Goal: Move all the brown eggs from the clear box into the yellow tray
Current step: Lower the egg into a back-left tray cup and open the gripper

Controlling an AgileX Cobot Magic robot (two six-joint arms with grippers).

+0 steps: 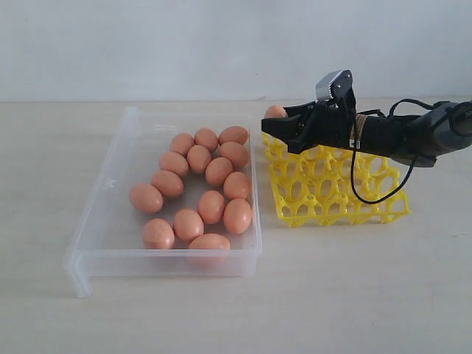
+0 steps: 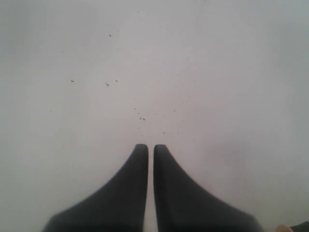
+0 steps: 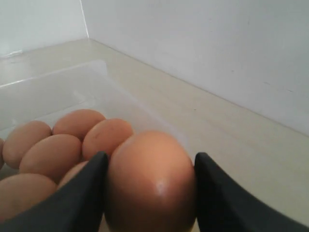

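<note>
My left gripper (image 2: 150, 152) is pressed together, holding nothing. The clear box (image 1: 88, 214) on the left holds many brown eggs (image 1: 199, 158). My right gripper (image 1: 274, 124) pinches one egg (image 1: 275, 111). The yellow tray (image 1: 332, 199) has its far left corner straight below it.

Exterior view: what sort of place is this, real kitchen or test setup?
Probably a lab test bench: bare pale table against a blank white wall, only staged props on it (clear box of brown eggs, yellow tray), and a robot's right gripper holding an egg.
</note>
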